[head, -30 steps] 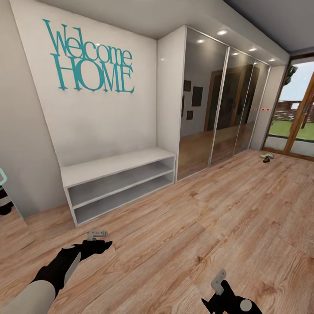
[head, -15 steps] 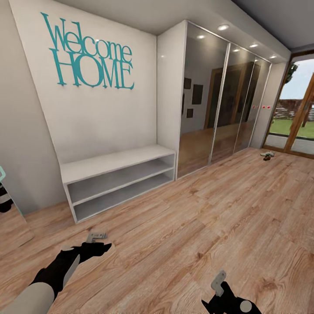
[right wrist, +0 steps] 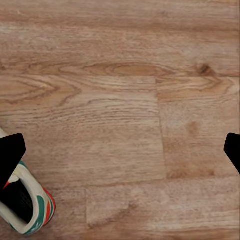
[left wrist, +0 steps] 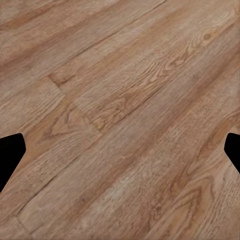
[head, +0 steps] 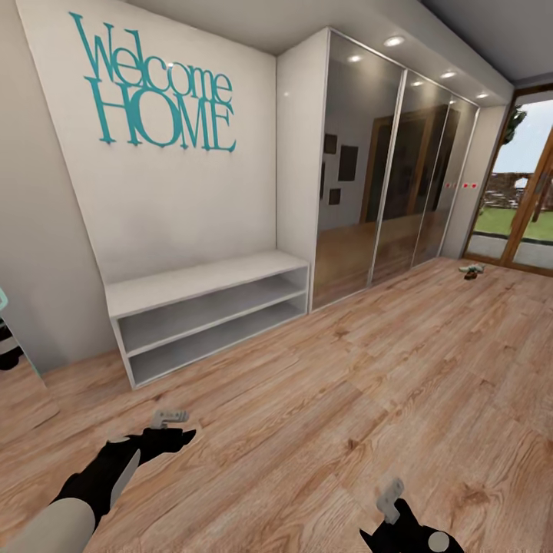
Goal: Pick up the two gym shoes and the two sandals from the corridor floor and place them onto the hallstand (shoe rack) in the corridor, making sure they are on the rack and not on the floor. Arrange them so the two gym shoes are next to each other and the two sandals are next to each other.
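A gym shoe (right wrist: 25, 207) lies on the corridor floor (head: 322, 415) just below my right claw (right wrist: 120, 150), whose fingers are spread wide and hold nothing; my left claw (left wrist: 120, 150) gapes empty too. Farther left stands the hallstand (head: 203, 280), shelves bare. Small shoes (head: 470, 269) lie far right by the glass door (head: 530, 207).

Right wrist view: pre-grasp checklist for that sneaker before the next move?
1. Cream-white sneaker with green stripes in the right wrist view: ok, at the picture's edge, partly cut off.
2. Sneaker centred between jaws: not ok.
3. Right gripper empty: ok, jaws apart over bare light brown plank floor.
4. Left gripper empty: ok.
5. Light-grey bench-like shoe rack, top and shelves free: ok.
6. Small shoes by the glass door, type: cannot tell.
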Robot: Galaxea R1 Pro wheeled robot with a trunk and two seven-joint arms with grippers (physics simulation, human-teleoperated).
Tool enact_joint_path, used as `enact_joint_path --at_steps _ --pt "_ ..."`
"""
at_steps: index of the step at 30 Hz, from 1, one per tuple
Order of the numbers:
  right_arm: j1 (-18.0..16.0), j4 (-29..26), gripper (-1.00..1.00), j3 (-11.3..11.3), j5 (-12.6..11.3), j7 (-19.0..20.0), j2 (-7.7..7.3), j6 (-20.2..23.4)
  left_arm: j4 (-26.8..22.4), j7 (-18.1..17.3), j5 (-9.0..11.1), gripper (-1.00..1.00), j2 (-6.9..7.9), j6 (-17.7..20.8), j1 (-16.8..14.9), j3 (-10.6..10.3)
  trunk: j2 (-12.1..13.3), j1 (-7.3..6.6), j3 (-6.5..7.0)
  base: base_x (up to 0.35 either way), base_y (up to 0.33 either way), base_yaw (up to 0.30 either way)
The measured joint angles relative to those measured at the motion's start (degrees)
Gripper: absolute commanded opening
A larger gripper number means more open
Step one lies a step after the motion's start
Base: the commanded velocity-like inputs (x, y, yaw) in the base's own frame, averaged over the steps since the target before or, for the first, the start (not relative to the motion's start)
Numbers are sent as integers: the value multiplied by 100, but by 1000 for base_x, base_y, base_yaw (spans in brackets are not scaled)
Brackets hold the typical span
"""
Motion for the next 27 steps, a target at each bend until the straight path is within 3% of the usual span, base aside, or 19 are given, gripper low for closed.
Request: enact_joint_path --at_steps 27 --pt "0 29 100 -4 0 0 3 0 -76 -2 18 100 -43 11 -71 13 -1083 593 -725 0 0 0"
